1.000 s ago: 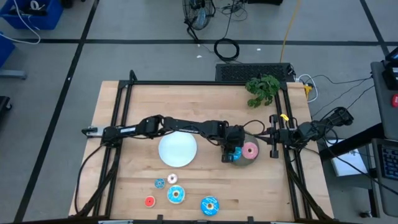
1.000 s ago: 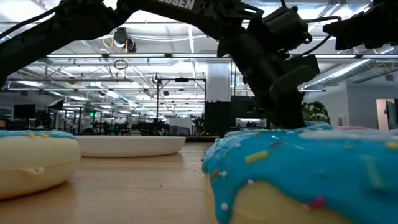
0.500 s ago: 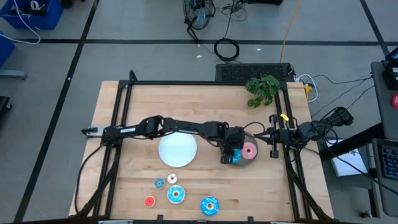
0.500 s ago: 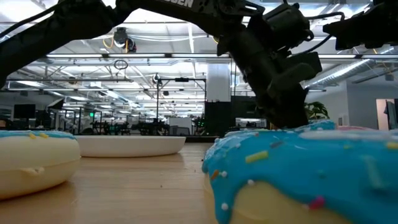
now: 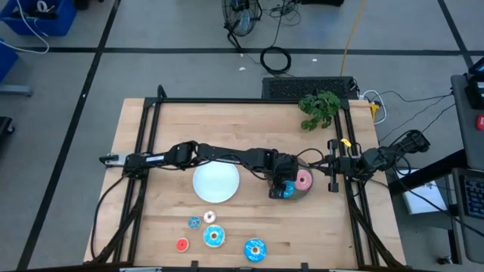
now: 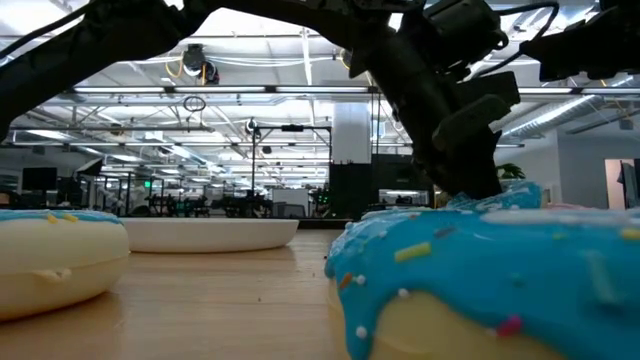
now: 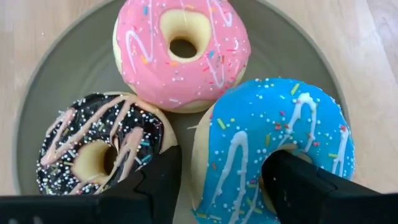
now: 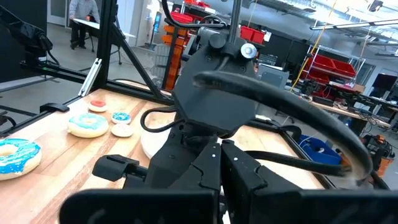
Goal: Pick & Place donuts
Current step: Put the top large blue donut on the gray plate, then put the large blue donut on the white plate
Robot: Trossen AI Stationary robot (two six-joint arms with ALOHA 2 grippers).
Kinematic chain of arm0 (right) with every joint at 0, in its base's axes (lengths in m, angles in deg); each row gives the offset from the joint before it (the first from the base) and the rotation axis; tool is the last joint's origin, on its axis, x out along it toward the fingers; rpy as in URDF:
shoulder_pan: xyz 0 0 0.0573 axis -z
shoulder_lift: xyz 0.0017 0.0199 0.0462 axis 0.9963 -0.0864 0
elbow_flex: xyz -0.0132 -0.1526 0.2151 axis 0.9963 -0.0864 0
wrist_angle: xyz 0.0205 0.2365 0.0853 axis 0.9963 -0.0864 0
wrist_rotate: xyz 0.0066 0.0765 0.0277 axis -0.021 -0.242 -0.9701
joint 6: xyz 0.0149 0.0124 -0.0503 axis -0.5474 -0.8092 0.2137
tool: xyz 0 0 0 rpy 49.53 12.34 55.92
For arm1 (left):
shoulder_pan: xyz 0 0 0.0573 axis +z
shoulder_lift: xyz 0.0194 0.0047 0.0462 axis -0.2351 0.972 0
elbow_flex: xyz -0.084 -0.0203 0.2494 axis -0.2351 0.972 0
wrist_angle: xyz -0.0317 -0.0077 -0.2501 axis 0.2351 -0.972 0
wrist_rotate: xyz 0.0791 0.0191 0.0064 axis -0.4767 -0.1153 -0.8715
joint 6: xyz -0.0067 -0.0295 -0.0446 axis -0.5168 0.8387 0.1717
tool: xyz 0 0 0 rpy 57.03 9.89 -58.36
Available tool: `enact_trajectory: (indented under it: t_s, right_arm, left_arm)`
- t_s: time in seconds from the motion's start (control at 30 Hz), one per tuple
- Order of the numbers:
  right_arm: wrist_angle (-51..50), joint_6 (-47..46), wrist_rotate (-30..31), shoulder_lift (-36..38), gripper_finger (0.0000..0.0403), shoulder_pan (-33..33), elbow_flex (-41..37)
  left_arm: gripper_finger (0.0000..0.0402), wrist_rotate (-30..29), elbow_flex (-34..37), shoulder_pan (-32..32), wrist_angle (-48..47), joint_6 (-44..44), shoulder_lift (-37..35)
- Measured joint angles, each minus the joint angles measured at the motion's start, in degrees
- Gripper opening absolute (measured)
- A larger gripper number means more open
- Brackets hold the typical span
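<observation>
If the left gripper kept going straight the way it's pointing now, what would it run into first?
Most likely the blue donut. The left gripper points down at the grey plate, and its open fingers straddle that donut. The chocolate donut sits just beside one finger, so depth makes this a judgement.

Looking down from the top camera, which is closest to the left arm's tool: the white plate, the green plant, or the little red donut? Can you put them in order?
Measured from the left tool, over the grey plate:
1. White plate, beside it, toward the left arm's base.
2. Green plant, at the table's far edge.
3. Red donut, at the near edge, farthest.
</observation>
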State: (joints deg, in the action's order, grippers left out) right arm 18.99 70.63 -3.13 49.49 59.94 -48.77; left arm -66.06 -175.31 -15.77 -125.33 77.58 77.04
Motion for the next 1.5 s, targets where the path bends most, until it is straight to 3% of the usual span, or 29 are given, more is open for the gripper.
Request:
enact_trajectory:
  t_s: [0.23,0.6,1.07,1.27,1.4,1.5]
  right_arm:
    - [-0.13,-0.03,-0.02,0.0,0.0,-0.01,0.0]
    - [-0.53,-0.07,-0.04,0.0,0.0,0.0,0.0]
    - [-0.61,-0.13,-0.09,-0.07,0.0,-0.02,0.04]
    - [-1.11,-0.29,-0.13,-0.15,0.0,-0.02,0.04]
    - [-0.88,-0.22,-0.31,-0.54,0.0,-0.01,0.04]
    - [-0.63,0.15,-0.3,-0.71,0.0,-0.02,0.04]
  left_arm:
    - [0.025,4.65,0.0,0.28,-0.05,0.88,-0.09]
    - [0.0333,0.42,0.0,0.14,0.2,-1.16,-0.16]
    - [0.0318,-5.69,0.0,-0.48,-5.26,-3.16,-6.5]
    - [0.0271,-5.63,0.0,-2.12,-20.98,-5.78,-10.91]
    - [0.0186,-2.0,0.0,-2.77,-29.35,-3.7,-14.0]
    - [0.011,-2.23,0.0,-2.32,-30.56,-3.15,-16.45]
